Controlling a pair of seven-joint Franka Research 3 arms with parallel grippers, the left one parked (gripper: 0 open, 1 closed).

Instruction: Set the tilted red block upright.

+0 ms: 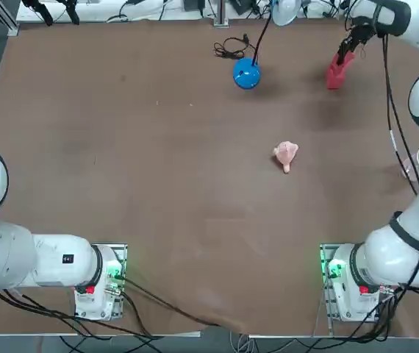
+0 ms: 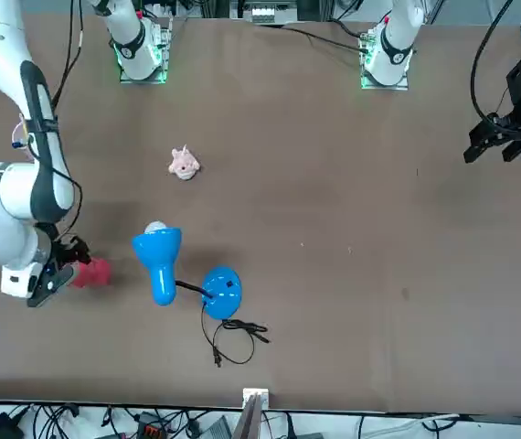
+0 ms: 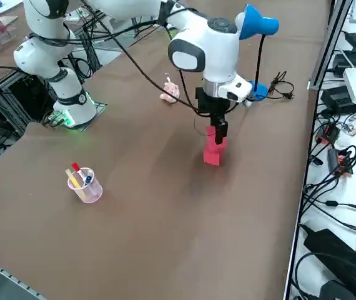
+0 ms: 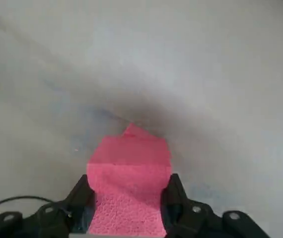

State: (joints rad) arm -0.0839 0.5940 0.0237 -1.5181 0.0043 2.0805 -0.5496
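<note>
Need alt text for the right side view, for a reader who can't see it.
The right gripper is shut on the top of the red block, whose bottom end rests on the brown table. A blue lamp and pink toy lie beyond; a clear cup of pens stands nearer the camera.

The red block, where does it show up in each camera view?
Top view: red block far right, beside the blue lamp base.
Front view: red block low left, left of the lamp.
Right side view: block centre, under the right gripper.
Right wrist view: block between the fingers.
Shared landmark: the blue lamp.
</note>
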